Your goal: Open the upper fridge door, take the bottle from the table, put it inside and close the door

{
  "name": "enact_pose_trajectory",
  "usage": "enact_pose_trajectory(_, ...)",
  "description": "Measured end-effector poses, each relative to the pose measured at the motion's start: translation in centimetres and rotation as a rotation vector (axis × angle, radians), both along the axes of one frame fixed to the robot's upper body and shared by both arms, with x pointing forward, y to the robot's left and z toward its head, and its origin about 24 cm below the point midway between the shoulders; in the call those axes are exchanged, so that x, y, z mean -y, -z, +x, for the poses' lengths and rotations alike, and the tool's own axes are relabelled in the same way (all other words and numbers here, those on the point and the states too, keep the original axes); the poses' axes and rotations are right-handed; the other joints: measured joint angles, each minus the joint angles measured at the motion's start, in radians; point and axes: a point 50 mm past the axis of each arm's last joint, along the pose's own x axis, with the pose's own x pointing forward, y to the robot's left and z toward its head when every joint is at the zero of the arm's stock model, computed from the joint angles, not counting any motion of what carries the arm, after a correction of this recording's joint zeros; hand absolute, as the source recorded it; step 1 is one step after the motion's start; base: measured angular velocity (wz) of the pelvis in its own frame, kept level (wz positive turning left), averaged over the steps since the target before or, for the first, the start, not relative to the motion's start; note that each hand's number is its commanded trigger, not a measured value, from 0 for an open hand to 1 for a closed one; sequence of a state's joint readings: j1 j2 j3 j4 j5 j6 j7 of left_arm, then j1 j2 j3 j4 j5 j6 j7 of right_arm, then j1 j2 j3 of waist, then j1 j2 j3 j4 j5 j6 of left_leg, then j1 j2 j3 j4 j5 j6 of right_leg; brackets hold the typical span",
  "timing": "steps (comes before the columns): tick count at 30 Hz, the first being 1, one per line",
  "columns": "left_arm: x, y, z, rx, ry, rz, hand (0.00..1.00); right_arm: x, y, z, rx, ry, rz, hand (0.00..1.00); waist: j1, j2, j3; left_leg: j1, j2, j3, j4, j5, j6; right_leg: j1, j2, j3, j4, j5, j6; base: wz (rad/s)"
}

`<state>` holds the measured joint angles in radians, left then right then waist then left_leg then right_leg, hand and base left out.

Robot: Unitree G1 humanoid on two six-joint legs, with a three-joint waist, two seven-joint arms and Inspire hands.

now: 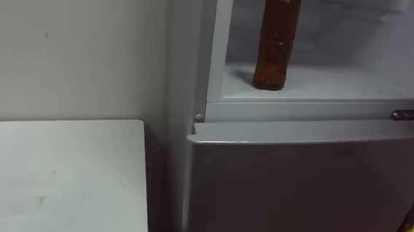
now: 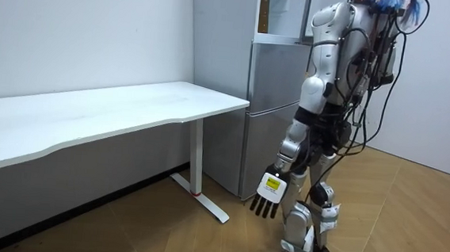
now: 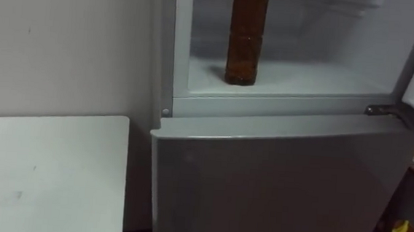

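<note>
We note the left robot hand (image 2: 269, 194) hanging low in front of the fridge (image 1: 297, 188), fingers slack and loosely spread, white counter (image 1: 57, 171) just left of the fridge, brown bottle (image 1: 276, 40) standing upright on the shelf of the fridge's open upper compartment

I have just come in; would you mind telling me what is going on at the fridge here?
The robot stands facing the fridge, beside the white table. The fridge's upper compartment is open, and the brown bottle stands upright on its shelf with no hand on it. The left hand hangs at the robot's side with its fingers relaxed. The bottle looks to be in place already; the upper compartment is not yet shut.
</note>
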<state>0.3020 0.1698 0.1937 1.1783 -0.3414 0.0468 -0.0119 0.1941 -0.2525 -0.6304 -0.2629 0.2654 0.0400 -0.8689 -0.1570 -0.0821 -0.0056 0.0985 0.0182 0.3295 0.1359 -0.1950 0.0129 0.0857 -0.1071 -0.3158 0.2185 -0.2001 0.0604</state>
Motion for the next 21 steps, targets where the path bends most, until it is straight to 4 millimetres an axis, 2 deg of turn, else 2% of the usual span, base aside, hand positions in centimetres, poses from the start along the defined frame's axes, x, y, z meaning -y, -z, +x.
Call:
enact_pose_trajectory(3, 0.0, 0.0, -0.2, -0.007, -0.003, 0.004, 0.00, -0.7, -1.5, 0.1, 0.051, -0.031, -0.060, 0.00, -0.001, -0.009, 0.0014, 0.000, -0.001, 0.001, 0.004, 0.002, -0.002, 0.004, 0.002, 0.001, -0.016, -0.005, -0.005, 0.00)
enact_pose_trajectory(8, -0.1, 0.0, -0.1, -0.007, 0.000, 0.011, 0.00, -1.1, -1.6, 0.5, 0.034, -0.079, -0.090, 0.00, 0.005, -0.011, 0.0043, 0.000, -0.002, 0.001, 0.004, 0.001, -0.002, 0.001, 0.002, 0.003, -0.016, -0.006, -0.004, 0.00)
enact_pose_trajectory(16, 0.0, 0.1, 0.6, -0.003, 0.005, 0.022, 0.00, -1.6, -2.2, 0.6, 0.027, -0.097, -0.135, 0.00, 0.016, -0.003, 0.0102, -0.002, -0.002, 0.003, -0.002, 0.000, -0.005, -0.004, 0.003, 0.004, -0.016, -0.007, -0.003, 0.00)
enact_pose_trajectory(21, 0.0, 0.1, 0.5, -0.010, 0.013, 0.023, 0.00, -2.1, -2.3, 0.9, 0.008, -0.105, -0.169, 0.00, 0.018, -0.001, 0.0094, -0.003, 0.000, 0.001, -0.002, -0.001, -0.005, -0.005, 0.003, 0.003, -0.013, -0.007, -0.003, 0.00)
